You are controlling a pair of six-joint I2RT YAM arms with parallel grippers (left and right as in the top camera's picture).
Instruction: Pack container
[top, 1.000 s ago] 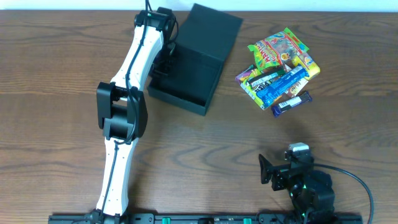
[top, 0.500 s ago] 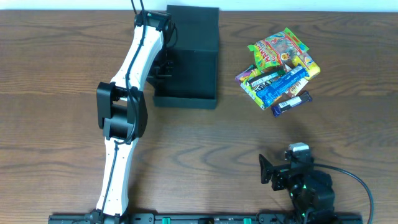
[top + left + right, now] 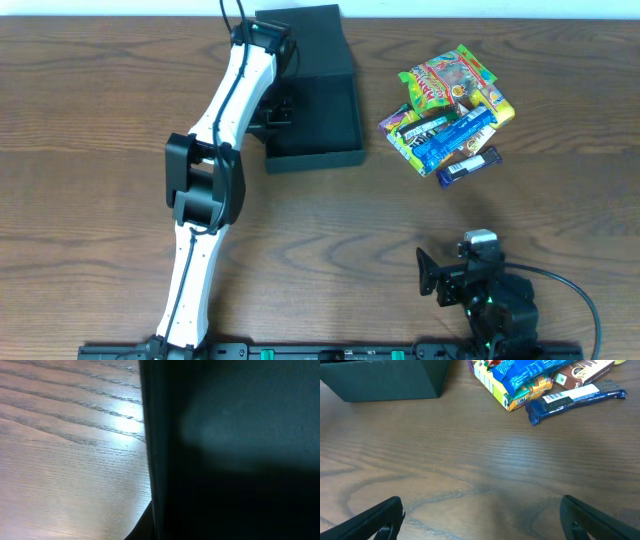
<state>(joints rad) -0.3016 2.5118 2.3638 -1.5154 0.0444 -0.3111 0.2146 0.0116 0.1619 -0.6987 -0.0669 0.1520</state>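
The container (image 3: 322, 118) is a dark, shallow square box on the far side of the table, with its flat lid (image 3: 305, 38) hinged open at the back. My left gripper (image 3: 277, 107) is shut on its left wall. In the left wrist view the container's dark wall (image 3: 240, 435) fills the right side, right up against the camera, and the fingers are hidden in shadow. My right gripper (image 3: 462, 262) rests low near the front edge; its jaws (image 3: 487, 525) stand wide open over bare wood with nothing between them.
A pile of colourful snack packets (image 3: 450, 105) lies to the right of the container, with a dark blue bar (image 3: 575, 396) nearest the right arm. A wide strip of wooden tabletop (image 3: 480, 460) separates the right gripper from the packets and the container.
The left gripper has swung the container anticlockwise and a little to the right, so its lid now points straight back instead of to the back right. The right arm has not moved.
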